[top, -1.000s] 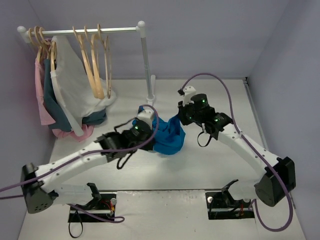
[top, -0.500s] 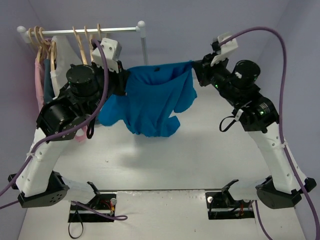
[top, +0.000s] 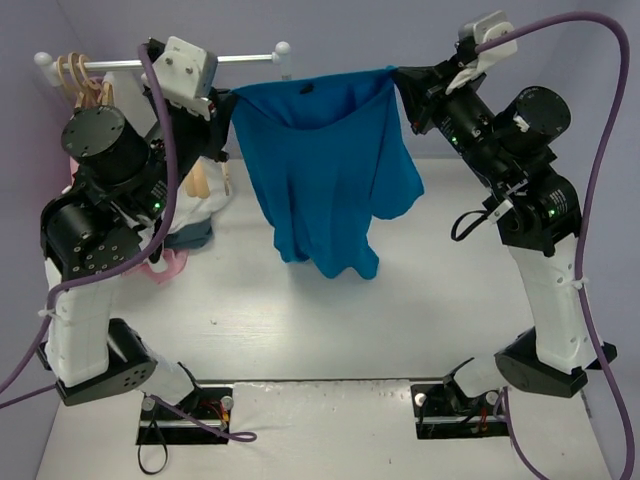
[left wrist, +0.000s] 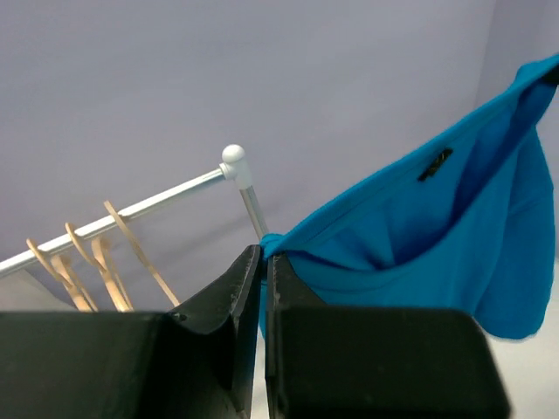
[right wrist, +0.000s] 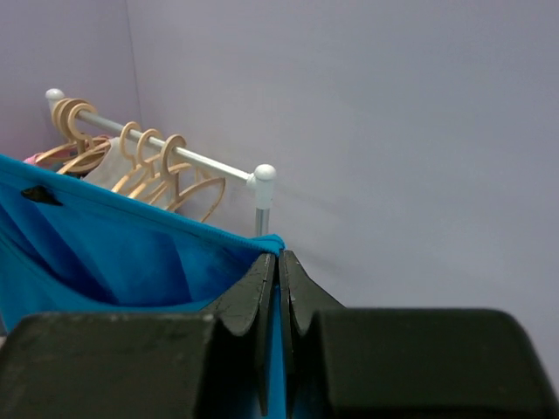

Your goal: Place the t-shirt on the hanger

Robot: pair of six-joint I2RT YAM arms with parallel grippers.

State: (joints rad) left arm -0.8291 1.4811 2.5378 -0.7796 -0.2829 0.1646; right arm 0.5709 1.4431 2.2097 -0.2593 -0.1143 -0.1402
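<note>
Lavender walls back a white metal rail (top: 250, 59) of pale wooden hangers (right wrist: 166, 166), partly hidden by the left arm. Left gripper (left wrist: 264, 253) and right gripper (right wrist: 279, 255) clamp the bright blue cloth t-shirt (top: 320, 170), seemingly stretched before it.

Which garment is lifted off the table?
The blue t-shirt: it hangs spread in the air, while the other garments are at the rack.

t-shirt (top: 320, 170), between both grippers: bright blue, plain, one small dark neck label
left gripper (left wrist: 264, 255): black
right gripper (right wrist: 279, 259): black
hangers (right wrist: 170, 166), beyond left gripper: pale tan wood
rail (left wrist: 166, 195): silver, white ball end
garments (top: 190, 215), below left gripper: white, dark teal, pink
</note>
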